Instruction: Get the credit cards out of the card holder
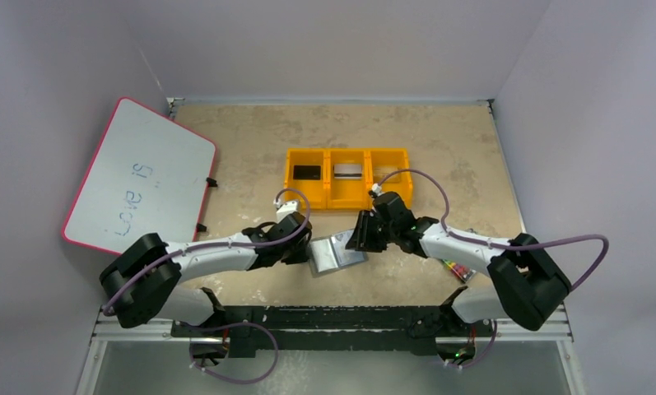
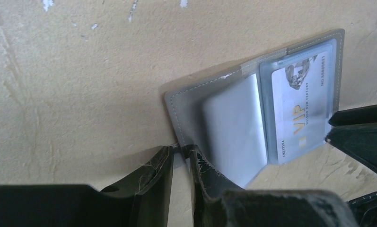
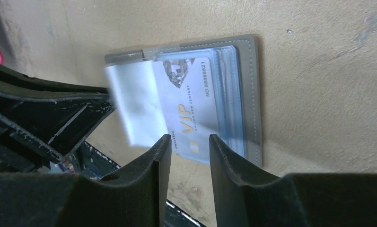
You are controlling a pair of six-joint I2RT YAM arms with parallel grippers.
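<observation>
The card holder (image 1: 338,251) lies open on the table between both arms, pale grey inside (image 2: 196,101). A pale VIP credit card (image 2: 300,109) sits in its clear pocket. My left gripper (image 2: 181,150) is slightly open at the holder's left edge. My right gripper (image 3: 186,139) is part open, its fingers at the card's end. A black card (image 1: 308,172) and a silver card (image 1: 348,171) lie in the yellow bin tray (image 1: 328,202).
The tray stands just behind the holder, and its right compartment holds a pale thing (image 1: 383,172). A red-framed whiteboard (image 1: 139,177) leans at the left. A pack of crayons (image 1: 458,270) lies under the right arm. Walls close in on both sides.
</observation>
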